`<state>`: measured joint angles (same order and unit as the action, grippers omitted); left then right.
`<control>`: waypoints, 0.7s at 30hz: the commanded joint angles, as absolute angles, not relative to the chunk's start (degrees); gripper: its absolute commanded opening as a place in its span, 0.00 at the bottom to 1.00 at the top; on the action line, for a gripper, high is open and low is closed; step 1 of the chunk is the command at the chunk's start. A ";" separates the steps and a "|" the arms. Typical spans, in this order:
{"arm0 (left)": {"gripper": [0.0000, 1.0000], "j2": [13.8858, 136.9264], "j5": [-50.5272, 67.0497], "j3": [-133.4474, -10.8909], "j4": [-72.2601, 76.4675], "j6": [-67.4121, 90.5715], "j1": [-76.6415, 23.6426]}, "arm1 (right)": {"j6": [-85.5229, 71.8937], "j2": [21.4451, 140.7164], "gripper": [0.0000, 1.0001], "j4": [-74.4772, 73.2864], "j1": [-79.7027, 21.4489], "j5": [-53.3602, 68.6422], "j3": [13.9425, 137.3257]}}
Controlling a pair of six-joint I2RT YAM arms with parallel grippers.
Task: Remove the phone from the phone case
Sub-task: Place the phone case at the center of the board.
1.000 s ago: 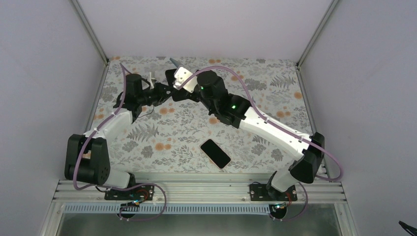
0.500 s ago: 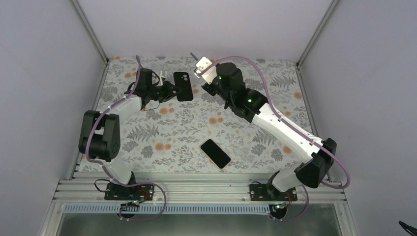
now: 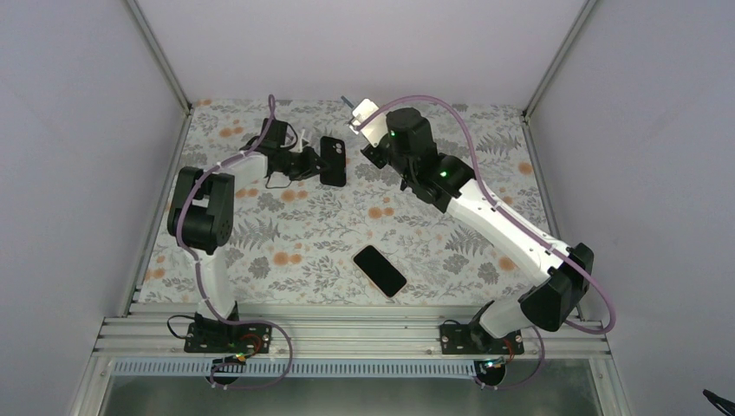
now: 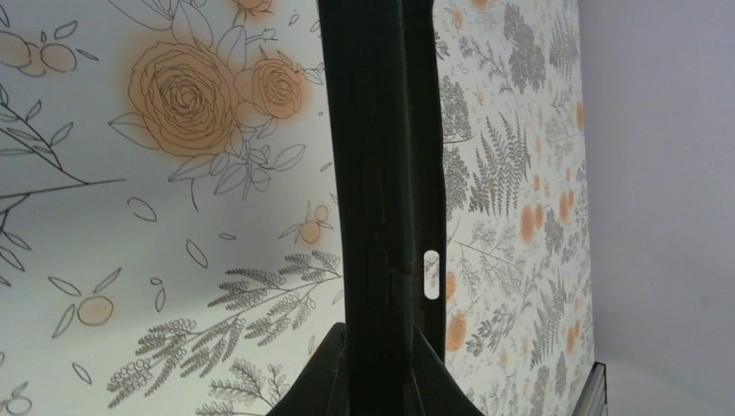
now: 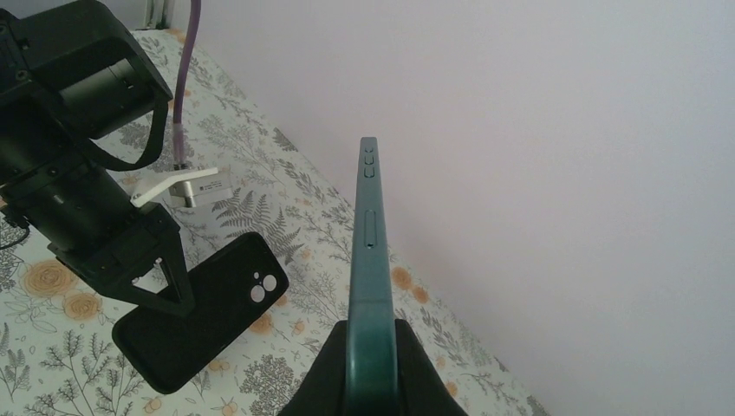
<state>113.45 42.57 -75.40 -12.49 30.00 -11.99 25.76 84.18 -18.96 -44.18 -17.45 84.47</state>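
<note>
Phone case (image 3: 333, 161) was black and empty, light showing through its camera cutouts. It sat in the upper middle of the top view, long axis running up-down, cutout end uppermost. Phone (image 5: 368, 251) was teal and out of the case, edge-on and upright at centre of the right wrist view, side buttons visible.

Between my left fingers (image 4: 431, 377), the black rubbery-looking phone case (image 4: 381, 173) is showing a dull matt skin. Between my right fingers (image 5: 322, 381), the slim teal phone (image 5: 371, 260) is looking smooth and satin along its edge. Below them, the floral printed table cover (image 3: 286, 234) is reading as matt.
</note>
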 commanded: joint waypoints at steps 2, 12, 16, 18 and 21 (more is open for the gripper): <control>0.02 116.71 41.77 -79.97 -15.83 25.77 -12.09 | 24.04 82.62 0.04 -16.00 -43.34 -16.32 84.60; 0.03 123.24 37.03 -84.66 -20.08 23.75 -12.26 | 23.55 83.35 0.04 -15.95 -42.06 -15.50 84.15; 0.08 124.63 34.14 -85.82 -21.38 23.36 -12.59 | 23.53 83.90 0.04 -15.99 -41.84 -15.47 84.36; 0.16 125.16 32.71 -86.25 -22.01 23.19 -12.90 | 23.47 83.97 0.04 -16.00 -41.76 -15.31 84.44; 0.23 125.49 31.07 -86.44 -22.34 23.12 -13.13 | 23.47 84.03 0.04 -15.76 -41.65 -15.25 84.17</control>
